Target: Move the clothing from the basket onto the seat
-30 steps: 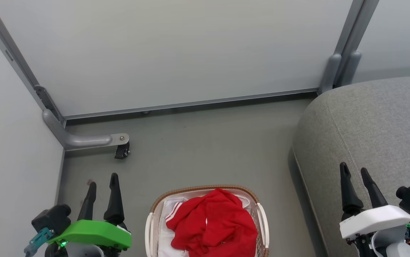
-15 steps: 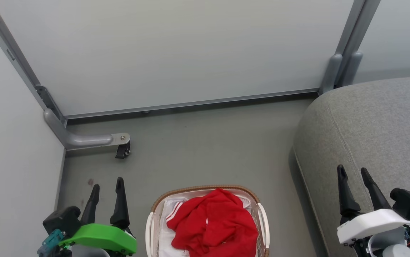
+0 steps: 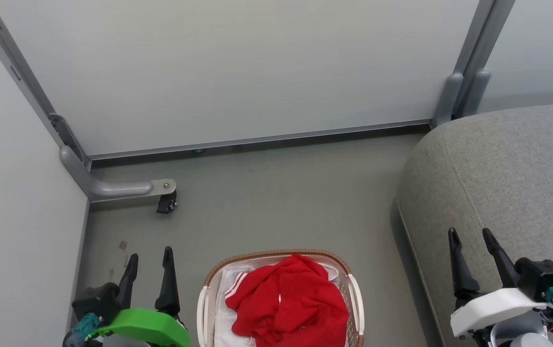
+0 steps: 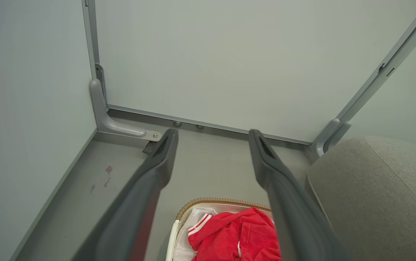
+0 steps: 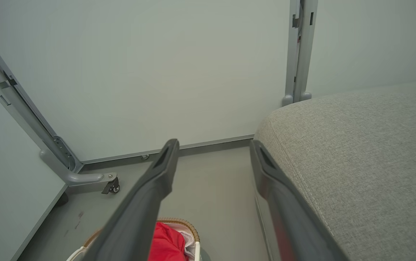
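The red clothing [image 3: 290, 301] with white striped trim lies bunched in the white basket [image 3: 355, 299] with a brown woven rim, on the floor at the bottom centre of the head view. The grey seat [image 3: 503, 178] fills the right side. My left gripper [image 3: 150, 260] hangs open over the floor left of the basket. My right gripper [image 3: 469, 236] is open above the seat's left part. The left wrist view looks between the left gripper [image 4: 211, 136] fingers at the clothing [image 4: 246, 235], basket [image 4: 208, 201] and seat [image 4: 374, 195]. The right wrist view looks past the right gripper [image 5: 213, 145] at the clothing [image 5: 166, 244] and seat [image 5: 356, 152].
Pale partition panels close off the back and left; a grey foot bracket with a caster [image 3: 165, 202] sticks out at the back left corner. Grey floor [image 3: 276, 202] lies between the basket, the panels and the seat.
Both grippers have drawn back toward the bottom of the head view, the left one also shifting right toward the basket. Clothing and basket have not moved.
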Tool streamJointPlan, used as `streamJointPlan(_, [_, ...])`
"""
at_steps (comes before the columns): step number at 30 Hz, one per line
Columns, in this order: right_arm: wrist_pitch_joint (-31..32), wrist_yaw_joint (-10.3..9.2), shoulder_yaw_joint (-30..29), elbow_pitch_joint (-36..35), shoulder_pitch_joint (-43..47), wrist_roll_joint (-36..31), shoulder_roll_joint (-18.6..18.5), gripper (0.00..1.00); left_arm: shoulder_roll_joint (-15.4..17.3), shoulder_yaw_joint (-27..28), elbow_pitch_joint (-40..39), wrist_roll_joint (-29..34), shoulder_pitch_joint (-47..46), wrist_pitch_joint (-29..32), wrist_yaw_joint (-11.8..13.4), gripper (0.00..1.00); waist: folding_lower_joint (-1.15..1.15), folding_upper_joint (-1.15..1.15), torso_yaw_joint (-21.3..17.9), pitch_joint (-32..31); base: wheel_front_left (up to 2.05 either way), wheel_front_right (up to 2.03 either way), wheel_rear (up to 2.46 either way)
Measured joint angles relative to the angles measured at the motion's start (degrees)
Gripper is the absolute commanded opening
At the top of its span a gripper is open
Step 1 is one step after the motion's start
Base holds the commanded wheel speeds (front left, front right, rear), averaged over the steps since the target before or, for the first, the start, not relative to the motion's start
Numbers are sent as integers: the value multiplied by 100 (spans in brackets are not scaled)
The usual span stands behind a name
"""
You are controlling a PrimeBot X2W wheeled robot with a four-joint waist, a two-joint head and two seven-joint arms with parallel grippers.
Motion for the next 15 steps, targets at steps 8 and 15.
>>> streamJointPlan(8, [-82,0,11,33,13,-372,-3,100,3,-46,130,279,0,-80,20,100,0,0,13,3,0,0,0])
streamJointPlan(15, [-186,0,34,60,17,-769,-7,100,7,-107,287,557,-1,-178,31,100,0,0,24,9,0,0,0])
